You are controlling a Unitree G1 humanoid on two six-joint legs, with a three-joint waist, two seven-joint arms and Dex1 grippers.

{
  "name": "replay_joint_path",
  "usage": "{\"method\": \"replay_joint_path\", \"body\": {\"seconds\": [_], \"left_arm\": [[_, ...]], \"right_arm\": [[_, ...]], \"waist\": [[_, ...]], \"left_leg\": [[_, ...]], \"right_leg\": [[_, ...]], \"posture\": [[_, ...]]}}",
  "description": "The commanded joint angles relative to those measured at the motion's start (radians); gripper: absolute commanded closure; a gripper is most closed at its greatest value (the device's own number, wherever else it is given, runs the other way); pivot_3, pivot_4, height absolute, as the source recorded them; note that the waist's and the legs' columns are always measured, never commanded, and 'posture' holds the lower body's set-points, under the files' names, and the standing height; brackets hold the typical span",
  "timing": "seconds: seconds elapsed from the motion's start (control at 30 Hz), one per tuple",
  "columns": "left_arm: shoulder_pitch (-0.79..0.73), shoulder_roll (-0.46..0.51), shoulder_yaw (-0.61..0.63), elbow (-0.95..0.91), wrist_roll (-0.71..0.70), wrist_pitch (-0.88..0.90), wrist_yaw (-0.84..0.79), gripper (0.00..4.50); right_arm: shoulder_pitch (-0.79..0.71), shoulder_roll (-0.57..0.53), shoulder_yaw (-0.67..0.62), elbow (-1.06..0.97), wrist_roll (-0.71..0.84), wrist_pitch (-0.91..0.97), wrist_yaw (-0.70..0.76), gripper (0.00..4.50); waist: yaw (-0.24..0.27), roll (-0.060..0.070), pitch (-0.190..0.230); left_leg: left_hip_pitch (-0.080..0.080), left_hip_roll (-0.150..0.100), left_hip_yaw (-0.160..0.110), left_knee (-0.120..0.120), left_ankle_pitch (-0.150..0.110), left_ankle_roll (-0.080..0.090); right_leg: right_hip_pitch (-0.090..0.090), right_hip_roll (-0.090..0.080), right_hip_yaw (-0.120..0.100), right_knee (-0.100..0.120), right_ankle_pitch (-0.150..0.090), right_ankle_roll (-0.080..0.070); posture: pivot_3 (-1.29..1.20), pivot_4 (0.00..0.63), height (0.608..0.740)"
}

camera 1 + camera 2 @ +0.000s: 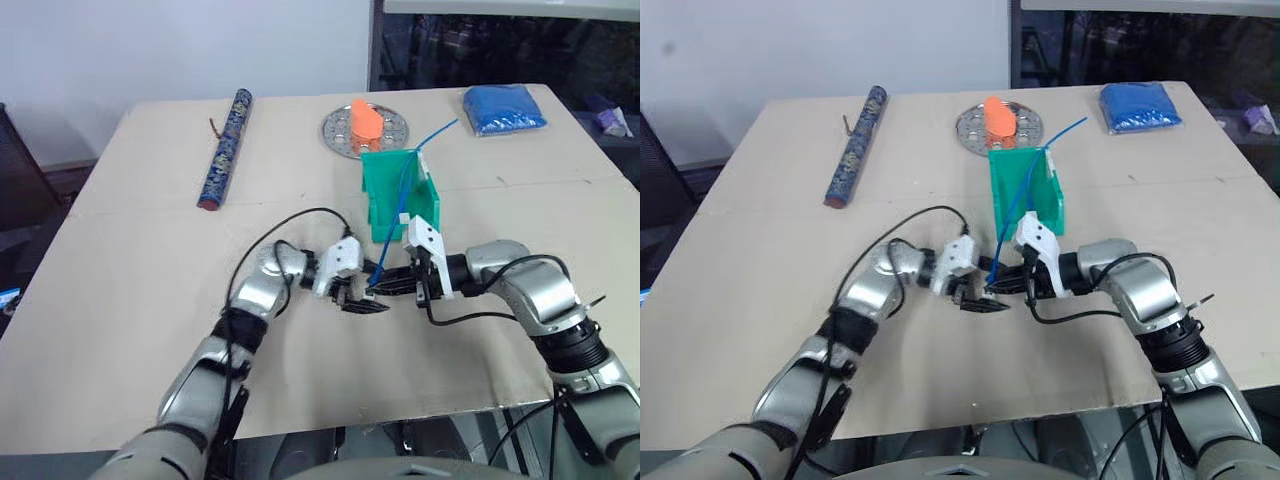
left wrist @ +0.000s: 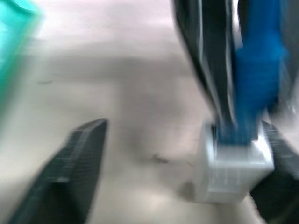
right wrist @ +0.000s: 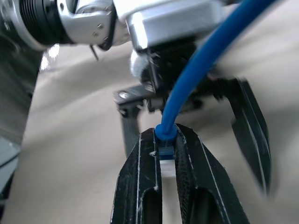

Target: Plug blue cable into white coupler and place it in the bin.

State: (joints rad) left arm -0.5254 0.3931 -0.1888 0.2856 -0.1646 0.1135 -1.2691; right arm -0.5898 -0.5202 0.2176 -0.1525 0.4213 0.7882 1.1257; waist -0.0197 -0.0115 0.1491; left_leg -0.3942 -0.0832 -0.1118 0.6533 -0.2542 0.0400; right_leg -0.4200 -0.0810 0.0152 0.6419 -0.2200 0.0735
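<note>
While the left gripper [image 1: 362, 300] stands with fingers spread wide, holding nothing, the white coupler [image 2: 232, 169] sits on the blue cable [image 1: 400, 195] plug between both grippers. Right gripper [image 3: 164, 186] pinches that plug tight; the cable arcs over the bin [image 1: 385, 195] beyond.

The worktop [image 1: 150, 330] looked matt and woody, the bin [image 1: 385, 190] smooth plastic, the blue cable [image 3: 201, 65] glossy, the fingers [image 3: 140, 186] ribbed black.

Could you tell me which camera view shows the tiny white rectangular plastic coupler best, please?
The left wrist view: the tiny white rectangular plastic coupler looms large, with the thin bright-blue cable entering it. The right wrist view shows a sliver; the eye views barely resolve it.
</note>
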Motion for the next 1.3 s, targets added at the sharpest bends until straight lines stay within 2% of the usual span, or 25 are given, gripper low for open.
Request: {"method": "replay_joint_path", "body": {"seconds": [0.03, 0.17, 0.27, 0.5, 0.6, 0.67, 0.8, 0.83, 0.93, 1.07, 1.13, 1.3], "left_arm": [[0.078, 0.05, 0.108, -0.321, -0.105, 0.226, 0.126, 0.07], [0.149, 0.071, 0.186, -0.576, -0.171, 0.45, 0.297, 0.07], [0.139, 0.049, 0.245, -0.717, -0.223, 0.611, 0.446, 0.07], [0.11, 0.043, 0.249, -0.806, -0.264, 0.71, 0.587, 0.07], [0.112, 0.046, 0.246, -0.812, -0.272, 0.711, 0.614, 0.0], [0.113, 0.048, 0.244, -0.813, -0.281, 0.711, 0.625, 0.0], [0.134, 0.058, 0.242, -0.822, -0.298, 0.707, 0.637, 0.0], [0.139, 0.06, 0.242, -0.824, -0.302, 0.707, 0.639, 0.0], [0.153, 0.069, 0.24, -0.831, -0.314, 0.704, 0.642, 0.0], [0.193, 0.087, 0.252, -0.851, -0.335, 0.69, 0.636, 0.0], [0.248, 0.099, 0.26, -0.868, -0.326, 0.659, 0.637, 0.0], [0.446, 0.105, 0.266, -0.891, -0.232, 0.544, 0.7, 0.0]], "right_arm": [[-0.105, -0.044, -0.101, 0.049, 0.059, 0.017, 0.022, 4.5], [-0.267, -0.075, -0.12, 0.252, 0.037, 0.0, 0.032, 4.5], [-0.428, -0.065, -0.049, 0.52, -0.08, -0.099, 0.04, 4.5], [-0.635, 0.042, 0.033, 0.979, -0.26, -0.355, 0.069, 4.5], [-0.705, 0.086, 0.001, 1.138, -0.313, -0.499, -0.043, 3.4], [-0.735, 0.099, -0.02, 1.205, -0.329, -0.546, -0.087, 2.48], [-0.802, 0.086, -0.096, 1.324, -0.366, -0.679, -0.381, 0.52], [-0.809, 0.078, -0.107, 1.335, -0.374, -0.699, -0.415, 0.07], [-0.804, 0.04, -0.136, 1.332, -0.388, -0.748, -0.449, 0.02], [-0.724, 0.001, -0.198, 1.232, -0.337, -0.78, -0.365, 0.02], [-0.612, -0.014, -0.255, 1.087, -0.261, -0.743, -0.297, 0.02], [-0.167, -0.055, -0.387, 0.607, -0.075, -0.648, -0.191, 0.02]], "waist": [[0.001, 0.001, 0.001], [0.008, 0.001, 0.004], [0.01, 0.0, 0.005], [0.004, 0.0, 0.006], [0.003, 0.001, 0.006], [0.003, 0.001, 0.007], [0.004, 0.001, 0.007], [0.004, 0.001, 0.007], [0.005, 0.001, 0.007], [0.002, 0.002, 0.008], [-0.001, 0.002, 0.007], [0.009, 0.002, 0.007]], "left_leg": [[-0.001, 0.0, 0.0, -0.001, 0.0, 0.0], [-0.003, -0.001, 0.0, -0.001, 0.003, -0.004], [-0.003, -0.001, 0.0, -0.001, 0.003, -0.005], [-0.003, -0.001, 0.002, -0.003, 0.004, -0.007], [-0.004, -0.001, 0.003, -0.003, 0.004, -0.007], [-0.005, -0.001, 0.003, -0.003, 0.005, -0.008], [-0.005, -0.001, 0.003, -0.004, 0.005, -0.009], [-0.005, -0.001, 0.003, -0.004, 0.005, -0.009], [-0.005, -0.001, 0.003, -0.004, 0.005, -0.009], [-0.005, -0.001, 0.005, -0.004, 0.005, -0.009], [-0.004, 0.0, 0.005, -0.004, 0.005, -0.009], [-0.004, 0.001, 0.005, -0.005, 0.005, -0.009]], "right_leg": [[-0.001, -0.001, 0.0, 0.0, 0.0, 0.0], [-0.003, -0.005, 0.0, -0.001, 0.0, 0.0], [-0.002, -0.004, 0.0, -0.001, 0.0, 0.0], [-0.003, -0.004, 0.001, -0.001, 0.0, 0.0], [-0.005, -0.003, 0.002, -0.002, 0.0, 0.0], [-0.006, -0.003, 0.003, -0.001, 0.0, 0.0], [-0.006, 0.0, 0.003, -0.001, 0.0, 0.0], [-0.006, 0.0, 0.003, -0.001, 0.0, 0.0], [-0.006, 0.0, 0.004, -0.001, 0.0, -0.001], [-0.006, 0.001, 0.005, -0.001, 0.0, -0.001], [-0.006, 0.001, 0.005, -0.001, 0.0, -0.001], [-0.006, 0.0, 0.007, -0.002, 0.0, 0.0]], "posture": [[0.0, 0.15, 0.74], [0.0, 0.15, 0.74], [0.0, 0.15, 0.74], [0.0, 0.15, 0.74], [0.0, 0.15, 0.74], [0.0, 0.15, 0.74], [0.0, 0.15, 0.74], [0.0, 0.15, 0.74], [0.0, 0.15, 0.74], [0.0, 0.15, 0.74], [0.0, 0.15, 0.74], [0.0, 0.15, 0.74]]}}
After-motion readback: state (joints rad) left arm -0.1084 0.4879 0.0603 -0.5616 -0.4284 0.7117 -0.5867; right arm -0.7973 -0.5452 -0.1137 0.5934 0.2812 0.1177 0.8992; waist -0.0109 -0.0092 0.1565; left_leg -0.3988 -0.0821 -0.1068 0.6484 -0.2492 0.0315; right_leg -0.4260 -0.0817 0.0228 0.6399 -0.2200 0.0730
